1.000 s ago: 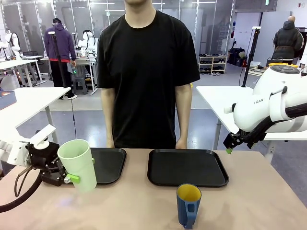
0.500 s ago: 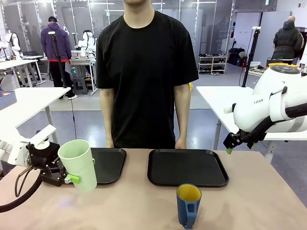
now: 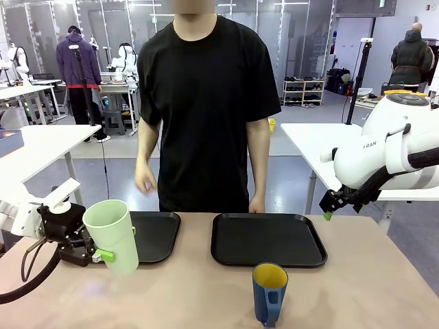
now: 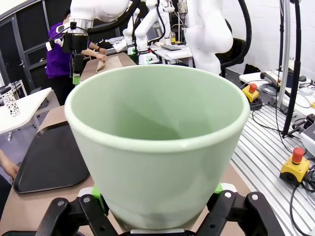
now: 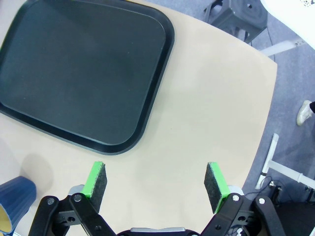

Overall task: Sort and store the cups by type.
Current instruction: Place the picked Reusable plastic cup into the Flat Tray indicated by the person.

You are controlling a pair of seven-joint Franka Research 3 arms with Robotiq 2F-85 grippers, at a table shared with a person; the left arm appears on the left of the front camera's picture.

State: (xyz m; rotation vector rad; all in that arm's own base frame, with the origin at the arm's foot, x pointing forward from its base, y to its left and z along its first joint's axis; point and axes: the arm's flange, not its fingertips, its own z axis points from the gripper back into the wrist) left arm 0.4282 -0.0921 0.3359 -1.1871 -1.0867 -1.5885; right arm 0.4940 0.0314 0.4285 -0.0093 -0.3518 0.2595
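A tall pale mint-green cup (image 3: 112, 234) is held up, tilted slightly, over the table's left, and my left gripper (image 3: 103, 255) is shut on its lower part. In the left wrist view the same green cup (image 4: 157, 152) sits between my left gripper's fingers (image 4: 93, 209). A dark blue mug (image 3: 269, 293) with a handle and yellow inside stands near the front edge, right of centre; its blue side (image 5: 15, 201) shows in the right wrist view. My right gripper (image 3: 327, 208) hangs above the table's far right edge, and in its own view the right gripper (image 5: 156, 182) is open with nothing between the pads.
Two black trays lie at the far side: a left tray (image 3: 156, 233) behind the green cup and a right tray (image 3: 267, 240), also seen as the tray (image 5: 83, 69) below my right gripper. A person in a black shirt (image 3: 206, 103) stands at the far edge.
The person's hand on the picture's left has lifted off the table edge to about waist height. Both arms and both cups have stayed still.
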